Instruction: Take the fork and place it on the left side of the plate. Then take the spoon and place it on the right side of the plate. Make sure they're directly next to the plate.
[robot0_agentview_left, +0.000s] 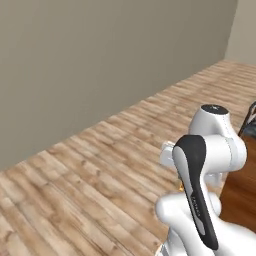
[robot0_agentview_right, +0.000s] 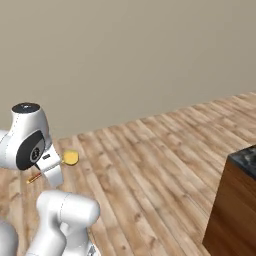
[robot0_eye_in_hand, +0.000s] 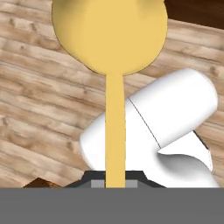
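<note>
Much wooden floor (robot0_agentview_right: 150, 165) below the jaws, well apart from them. Off to one side, also well apart, a dark-topped tabletop (robot0_agentview_right: 245, 159) on a brown wooden body.

Between the jaws, the spoon (robot0_eye_in_hand: 114, 65), carried in the air. Jaws clenched on its handle, nearly fully closed round that thin shaft.

Straight ahead of the jaws, the rounded yellow-gold bowl (robot0_eye_in_hand: 109, 35), broad and smooth, by far the widest part. Behind it, the narrow handle (robot0_eye_in_hand: 115, 131), running back in line with the fingers and vanishing between them. In the right base view, a short orange-brown tail end (robot0_agentview_right: 34, 178) pokes out on the far side of the jaws from the bowl (robot0_agentview_right: 70, 158), so the hold looks to be partway along the shaft and not at its tip.

Judged light and rigid, with no flex to allow for and little risk of breakage. Probably slick, though: a slim, smooth shaft offers the pads little to bite on. Bowl end likely the heavier, so prone to droop or swivel in the pinch if swung fast. Best held across the handle, as now, or closer to the bowl for balance. Calls for a steady carry and a low, level release, set down just beside the plate's right edge.
</note>
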